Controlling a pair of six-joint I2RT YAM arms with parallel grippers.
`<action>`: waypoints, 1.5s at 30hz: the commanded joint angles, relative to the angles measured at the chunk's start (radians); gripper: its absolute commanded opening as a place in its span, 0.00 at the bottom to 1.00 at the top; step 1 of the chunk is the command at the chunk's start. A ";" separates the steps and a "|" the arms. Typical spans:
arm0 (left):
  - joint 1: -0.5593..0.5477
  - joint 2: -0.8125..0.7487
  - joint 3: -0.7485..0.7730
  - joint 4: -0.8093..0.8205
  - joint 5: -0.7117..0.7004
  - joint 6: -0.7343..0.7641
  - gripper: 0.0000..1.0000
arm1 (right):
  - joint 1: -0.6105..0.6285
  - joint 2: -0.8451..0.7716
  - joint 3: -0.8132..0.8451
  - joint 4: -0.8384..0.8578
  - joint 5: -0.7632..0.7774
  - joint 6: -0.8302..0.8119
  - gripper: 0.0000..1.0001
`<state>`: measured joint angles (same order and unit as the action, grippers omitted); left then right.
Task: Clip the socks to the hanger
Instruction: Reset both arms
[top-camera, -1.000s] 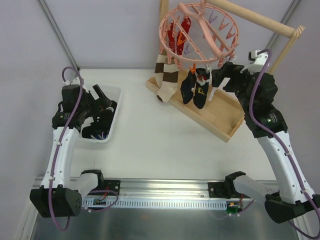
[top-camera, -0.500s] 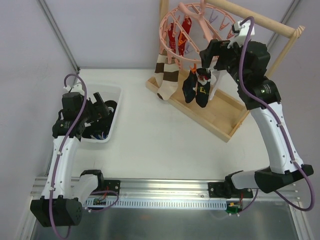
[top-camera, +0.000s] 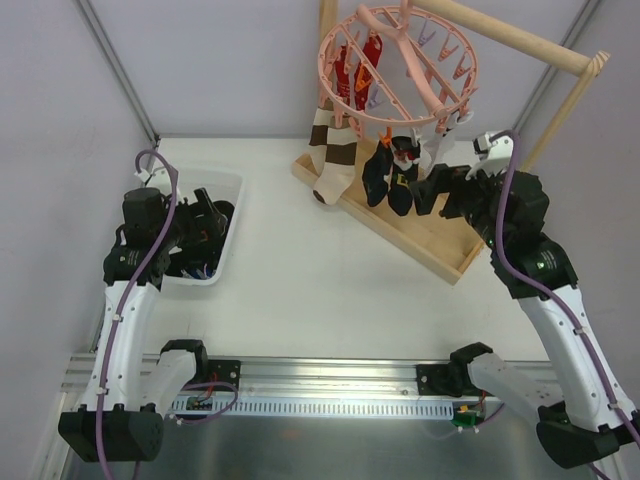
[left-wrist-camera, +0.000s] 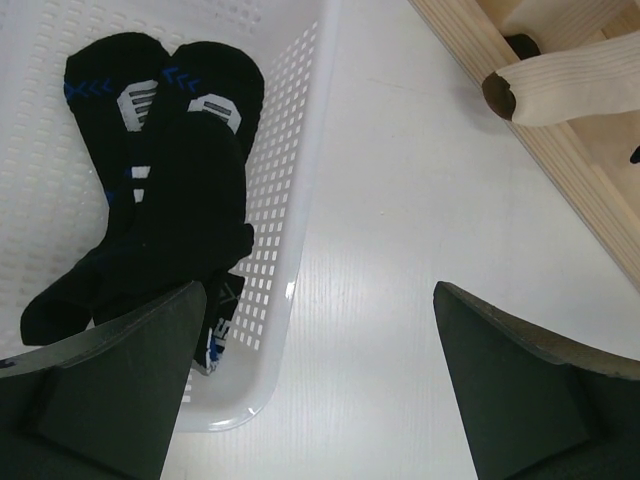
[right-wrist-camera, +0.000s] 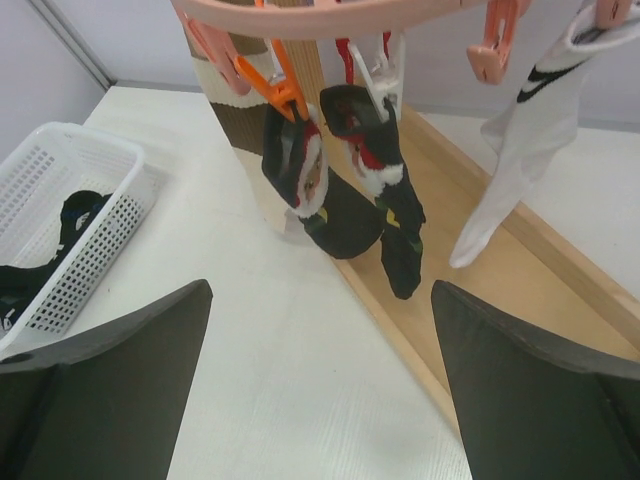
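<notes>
The pink ring hanger (top-camera: 395, 68) hangs from the wooden rod, and its rim (right-wrist-camera: 330, 14) runs along the top of the right wrist view. Two black socks with yellow marks (top-camera: 390, 180) hang side by side from its clips (right-wrist-camera: 345, 190). My right gripper (top-camera: 422, 190) is open and empty just right of them; in its wrist view the gripper (right-wrist-camera: 320, 290) faces them from slightly above. My left gripper (top-camera: 205, 218) is open over the white basket (left-wrist-camera: 290, 200). In the left wrist view the gripper (left-wrist-camera: 318, 300) holds nothing, and more black socks (left-wrist-camera: 160, 170) with blue and grey marks lie in the basket.
A brown-and-white striped sock (top-camera: 330, 150), red socks (top-camera: 358, 68) and a white sock (right-wrist-camera: 520, 130) also hang from the hanger. The wooden tray (top-camera: 430, 235) of the stand lies under them, with its rod (top-camera: 520, 40) above. The basket (top-camera: 225, 250) sits at the left.
My right arm went up to the hanger ring, then came down and back to beside the two hanging black socks. The left arm shifted slightly over the basket.
</notes>
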<state>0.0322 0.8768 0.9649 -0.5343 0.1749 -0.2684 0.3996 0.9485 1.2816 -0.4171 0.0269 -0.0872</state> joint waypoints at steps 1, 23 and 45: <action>-0.005 -0.019 -0.014 0.037 0.029 0.012 0.99 | 0.005 -0.046 -0.060 0.037 0.014 0.033 0.96; -0.005 -0.021 -0.046 0.082 0.107 0.031 0.99 | 0.038 0.072 -0.031 0.155 0.047 0.162 0.97; -0.003 -0.062 -0.063 0.089 0.110 0.029 0.99 | 0.036 -0.017 -0.146 0.184 0.050 0.162 0.96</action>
<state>0.0322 0.8413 0.9112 -0.4755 0.2855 -0.2493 0.4320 0.9531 1.1309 -0.2794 0.0742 0.0738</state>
